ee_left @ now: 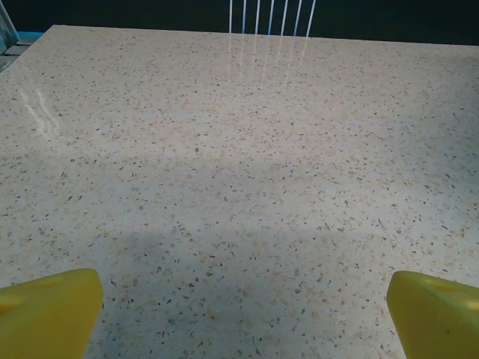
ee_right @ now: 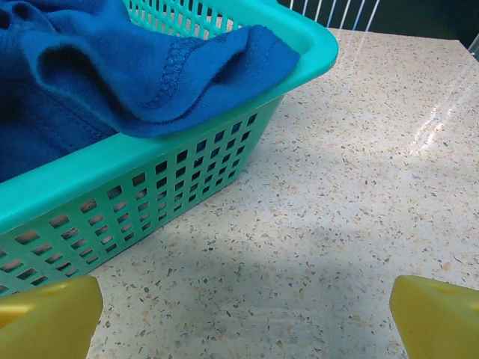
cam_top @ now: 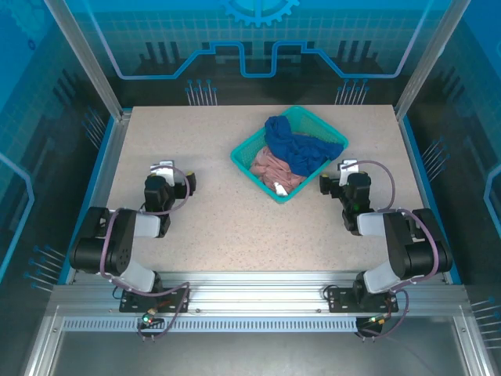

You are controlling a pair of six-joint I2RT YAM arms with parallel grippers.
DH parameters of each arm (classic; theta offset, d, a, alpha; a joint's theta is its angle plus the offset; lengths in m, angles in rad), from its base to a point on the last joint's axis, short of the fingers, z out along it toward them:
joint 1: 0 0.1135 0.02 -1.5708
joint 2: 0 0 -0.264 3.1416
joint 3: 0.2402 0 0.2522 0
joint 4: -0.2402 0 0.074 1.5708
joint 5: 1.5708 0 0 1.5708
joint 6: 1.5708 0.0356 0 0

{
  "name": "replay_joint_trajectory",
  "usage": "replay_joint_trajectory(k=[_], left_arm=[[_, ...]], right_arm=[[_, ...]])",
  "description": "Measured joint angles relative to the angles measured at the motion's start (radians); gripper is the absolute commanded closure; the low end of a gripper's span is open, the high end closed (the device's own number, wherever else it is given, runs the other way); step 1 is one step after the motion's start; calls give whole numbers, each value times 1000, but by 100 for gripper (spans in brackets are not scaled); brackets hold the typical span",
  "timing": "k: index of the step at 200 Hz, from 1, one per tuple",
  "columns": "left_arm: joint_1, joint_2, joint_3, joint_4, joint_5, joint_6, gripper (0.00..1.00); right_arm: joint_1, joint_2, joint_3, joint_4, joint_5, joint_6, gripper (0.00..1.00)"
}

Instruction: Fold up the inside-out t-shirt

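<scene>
T-shirt (cam_top: 296, 145) lies crumpled in basket (cam_top: 252, 177) atop pink cloth (cam_top: 270, 166), one fold draped over the rim. Left gripper (ee_left: 239, 314) and right gripper (ee_right: 243, 314) hover low over table (ee_left: 239, 149), jaws wide apart, holding nothing.

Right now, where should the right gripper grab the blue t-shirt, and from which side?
Probably the stitched hem fold of the blue t-shirt draped over the teal basket rim, approached from above by the open right gripper: it lies raised, exposed, nearest.
</scene>
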Motion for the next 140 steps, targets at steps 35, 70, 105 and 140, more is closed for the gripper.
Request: replay_joint_trajectory(k=[35,70,105,140], left_arm=[[0,0,0,0,0,0,1],[0,0,0,0,3,0,1],[1,0,0,-4,26,0,1],[2,0,0,-7,30,0,1]], right_arm=[[0,0,0,0,0,0,0],[0,0,0,0,0,0,0],[0,0,0,0,0,0,0],[0,0,0,0,0,0,0]])
